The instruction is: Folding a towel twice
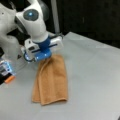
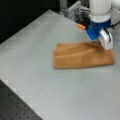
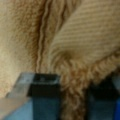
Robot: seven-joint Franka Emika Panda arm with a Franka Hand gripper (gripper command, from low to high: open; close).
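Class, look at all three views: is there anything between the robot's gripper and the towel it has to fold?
Nothing visible is. The gripper is at the towel itself: in the wrist view a bunched ridge of cloth sits between the two dark fingers. In both front views the towel lies as a long folded strip on the table, gripper at one end.

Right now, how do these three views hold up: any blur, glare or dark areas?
Both front views are soft and blocky, evenly lit, with black backgrounds. Mild glare on the arm's white shell in a front view. Wrist view: the towel fills the frame, the end effector fingers are dark and blurred, pinching a fold.
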